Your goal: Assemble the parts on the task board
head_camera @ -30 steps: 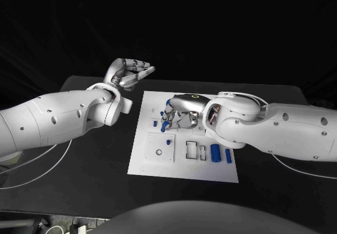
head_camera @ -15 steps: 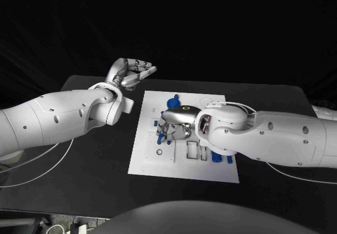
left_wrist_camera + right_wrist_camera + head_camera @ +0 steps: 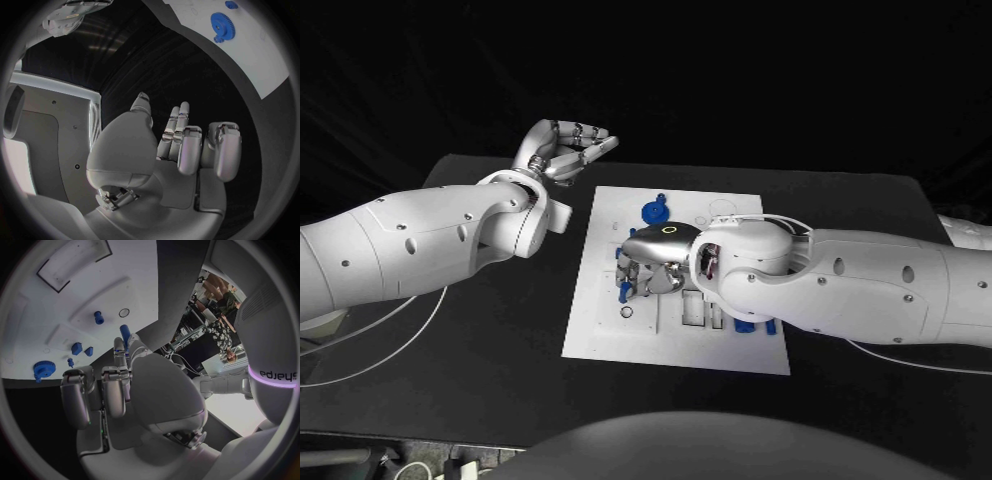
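Note:
The white task board (image 3: 596, 340) lies mid-table. My right hand (image 3: 655, 262) hovers over its left middle and pinches a blue peg (image 3: 626, 290) that points down toward the square block with a round hole (image 3: 627, 313). In the right wrist view the held peg (image 3: 124, 333) sticks out past the fingertips (image 3: 118, 346), close to a standing blue peg (image 3: 98, 317) and the round hole (image 3: 124, 313). A blue gear (image 3: 653, 211) sits at the board's far side. My left hand (image 3: 568, 147) is raised off the board's far left corner, fingers curled on nothing.
Blue parts (image 3: 767, 327) lie at the board's near right, partly under my right arm. Small blue pieces (image 3: 76, 348) stand beside the gear (image 3: 44, 369). A sunken rectangle (image 3: 72, 262) is just right of the square block. Black table (image 3: 473, 360) surrounds the board.
My right hand has carried the blue peg toward the board's near left, from its middle to above the square block. The left hand has stayed in place.

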Motion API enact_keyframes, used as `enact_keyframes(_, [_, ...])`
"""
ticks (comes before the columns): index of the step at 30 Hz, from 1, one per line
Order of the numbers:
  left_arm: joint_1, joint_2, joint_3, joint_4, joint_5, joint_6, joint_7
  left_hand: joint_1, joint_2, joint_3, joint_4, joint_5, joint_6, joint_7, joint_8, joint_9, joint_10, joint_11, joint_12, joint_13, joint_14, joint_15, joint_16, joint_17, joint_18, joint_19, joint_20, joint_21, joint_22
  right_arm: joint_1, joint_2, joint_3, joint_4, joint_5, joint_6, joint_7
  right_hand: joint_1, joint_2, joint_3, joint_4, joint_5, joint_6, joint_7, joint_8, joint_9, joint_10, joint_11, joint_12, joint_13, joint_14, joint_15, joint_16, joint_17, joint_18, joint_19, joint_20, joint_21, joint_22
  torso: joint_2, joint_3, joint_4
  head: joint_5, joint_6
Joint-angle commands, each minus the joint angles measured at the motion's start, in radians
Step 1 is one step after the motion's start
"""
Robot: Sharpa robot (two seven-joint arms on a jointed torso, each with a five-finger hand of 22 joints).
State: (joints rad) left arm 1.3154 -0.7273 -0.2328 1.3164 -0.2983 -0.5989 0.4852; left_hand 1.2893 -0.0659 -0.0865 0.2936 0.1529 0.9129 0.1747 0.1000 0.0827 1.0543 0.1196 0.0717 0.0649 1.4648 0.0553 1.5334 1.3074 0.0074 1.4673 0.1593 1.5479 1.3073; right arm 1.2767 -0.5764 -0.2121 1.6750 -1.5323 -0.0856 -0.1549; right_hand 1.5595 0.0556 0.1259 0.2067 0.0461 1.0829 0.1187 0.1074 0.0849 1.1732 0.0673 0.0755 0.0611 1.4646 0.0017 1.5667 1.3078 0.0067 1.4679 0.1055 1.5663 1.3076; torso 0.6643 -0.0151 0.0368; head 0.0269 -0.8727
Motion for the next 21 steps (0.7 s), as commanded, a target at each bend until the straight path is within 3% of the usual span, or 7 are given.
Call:
enact_keyframes(1, [0.001, 0.000, 0.001, 0.005, 0.003, 0.011, 0.011, 0.005, 0.008, 0.007, -0.001, 0.002, 0.003, 0.003, -0.006, -0.001, -0.003, 0.003, -0.004, -0.001, 0.076, -0.001, 0.004, 0.191, 0.000, 0.079, 0.000, -0.004, 0.253, -0.003, 0.006, 0.000, -0.004, -0.046, 0.035, 0.014, 0.011, -0.003, 0.005, 0.000, 0.003, 0.007, -0.002, 0.006, 0.002, -0.003, 0.007, -0.008, -0.001, 0.106, 0.005, 0.004, 0.263, -0.007, 0.103, 0.008, 0.004, 0.263, 0.000, -0.0007, 0.0007, 0.000, 0.000])
enact_keyframes(21, [0.001, -0.007, 0.001, 0.010, 0.003, 0.009, 0.011, 0.008, 0.011, 0.007, -0.001, 0.004, 0.002, 0.004, -0.007, -0.002, -0.005, 0.003, -0.004, -0.001, 0.076, -0.001, 0.004, 0.191, 0.000, 0.080, 0.000, -0.003, 0.254, -0.025, 0.031, 0.000, -0.023, -0.083, 0.079, 0.026, 0.012, -0.003, 0.007, -0.001, 0.003, 0.004, -0.002, 0.003, 0.001, -0.007, 0.007, -0.012, -0.001, 0.106, 0.002, 0.004, 0.263, -0.007, 0.103, 0.008, 0.004, 0.263, -0.001, 0.0004, -0.0002, -0.006, 0.000])
